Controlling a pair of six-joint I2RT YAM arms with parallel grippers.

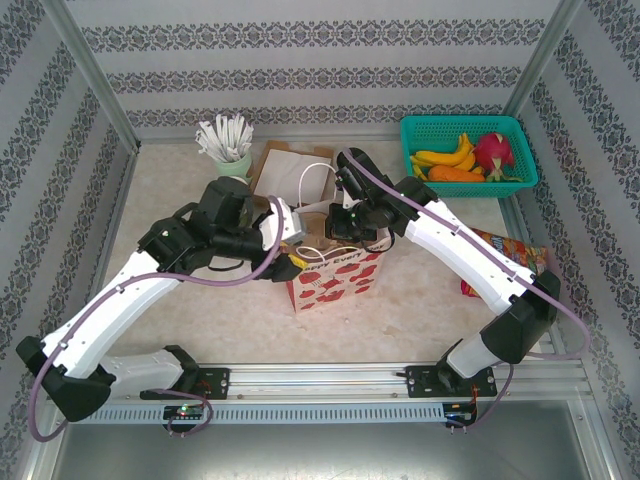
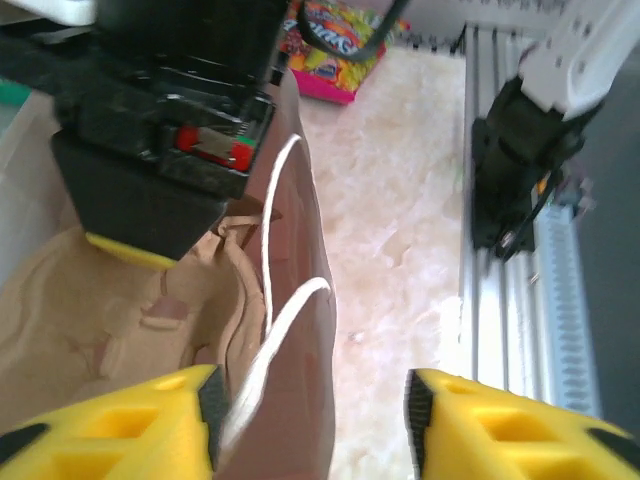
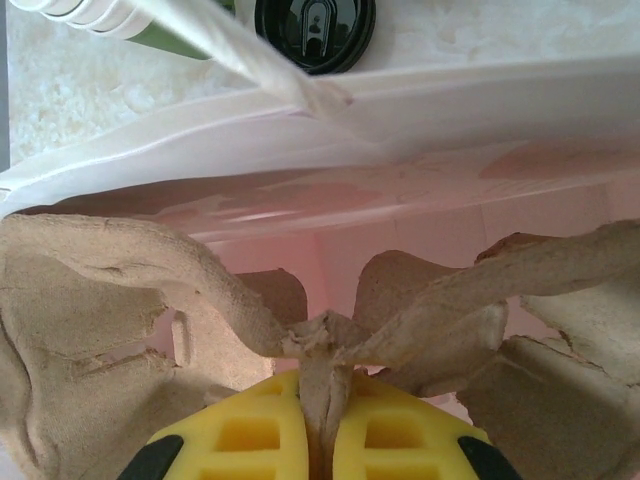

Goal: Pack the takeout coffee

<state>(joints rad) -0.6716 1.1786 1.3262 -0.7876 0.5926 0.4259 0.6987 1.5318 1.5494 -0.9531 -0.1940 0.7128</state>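
A white paper bag (image 1: 335, 282) with red prints stands open at the table's middle. My right gripper (image 3: 322, 388) reaches into it from above, shut on the centre ridge of a brown pulp cup carrier (image 3: 90, 300) that sits inside the bag. Beyond the bag's far wall, a takeout coffee shows its round black lid (image 3: 314, 30), with an olive-green cup side (image 3: 178, 42) next to it. My left gripper (image 2: 312, 420) is open at the bag's left rim (image 2: 300, 290). The bag wall and a white handle (image 2: 275, 330) pass between its fingers, lying against the left pad.
A mint-green cup of white sticks (image 1: 232, 158) and a flat brown carton (image 1: 285, 170) stand behind the bag. A green basket of fruit (image 1: 470, 150) is at the back right, and a bright snack packet (image 1: 512, 255) lies at the right. The metal rail (image 1: 330, 378) runs along the near edge.
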